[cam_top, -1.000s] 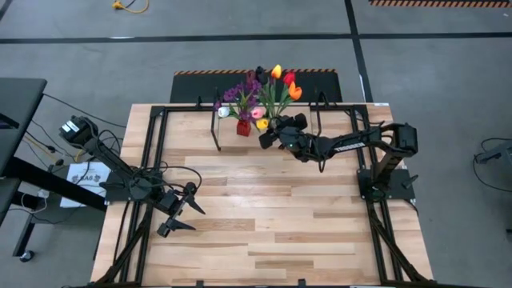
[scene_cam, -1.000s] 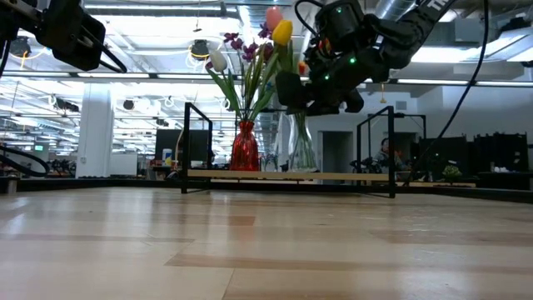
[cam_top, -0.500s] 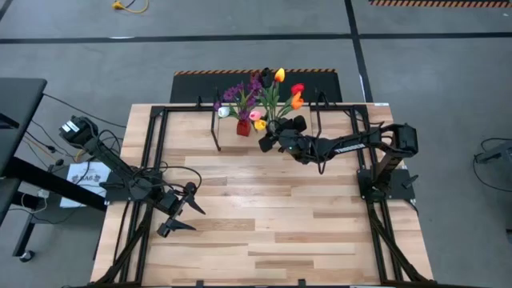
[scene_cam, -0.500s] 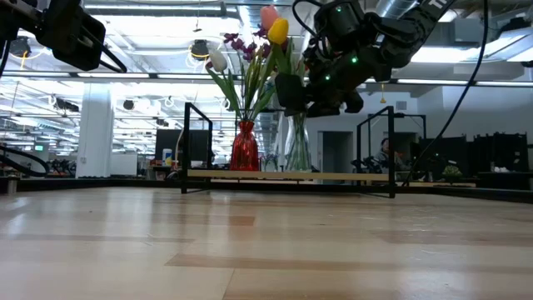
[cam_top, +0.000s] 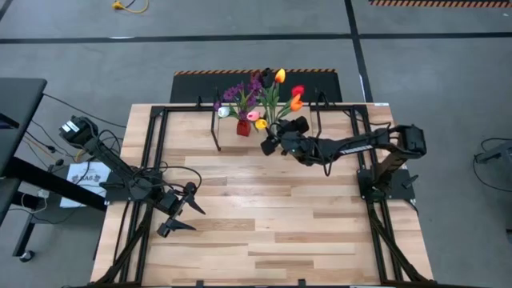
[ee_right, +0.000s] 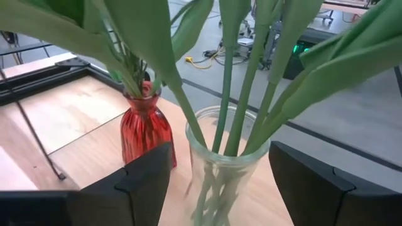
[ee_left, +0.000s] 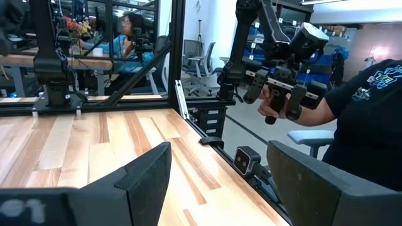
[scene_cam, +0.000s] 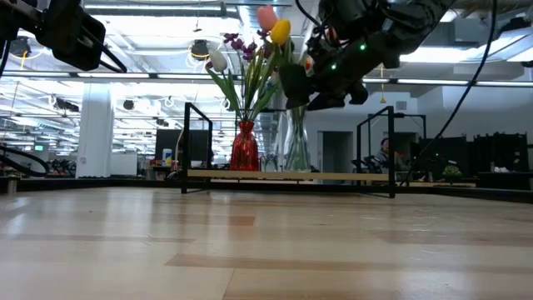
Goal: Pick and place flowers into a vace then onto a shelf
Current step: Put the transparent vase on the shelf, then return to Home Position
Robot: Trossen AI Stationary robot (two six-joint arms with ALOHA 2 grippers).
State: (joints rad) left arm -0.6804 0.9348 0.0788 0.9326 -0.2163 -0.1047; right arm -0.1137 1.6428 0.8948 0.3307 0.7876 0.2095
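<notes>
1. A large wooden plank table [cam_top: 264, 216] fills the overhead view, with a dark robot arm at each side.
2. At the far edge of the table stands the shelf [cam_top: 268, 138], a narrow light wooden board raised on thin black legs.
3. The right arm [cam_top: 360, 146] reaches across from the right side toward the shelf. Its right gripper [cam_top: 276, 142] hangs in the air just in front of a clear glass vase, fingers [ee_right: 141, 182] spread apart on either side of the vase without touching it, holding nothing.
4. The left arm [cam_top: 120, 172] is held well above the near left part of the table, well apart from the shelf. Its left gripper [cam_top: 182, 214] has its fingers spread apart and empty.
5. The clear glass vase [ee_right: 220, 166] stands upright on the shelf, holding the flowers [cam_top: 280, 92]: red, orange, pink and yellow tulips on long green stems.
6. Just beside it on the shelf stands a smaller red vase [ee_right: 146, 129], with purple and white blooms [cam_top: 240, 100] in it.
7. Beyond the table edge, a person's hand [ee_left: 276, 103] grips a black control handle.
</notes>
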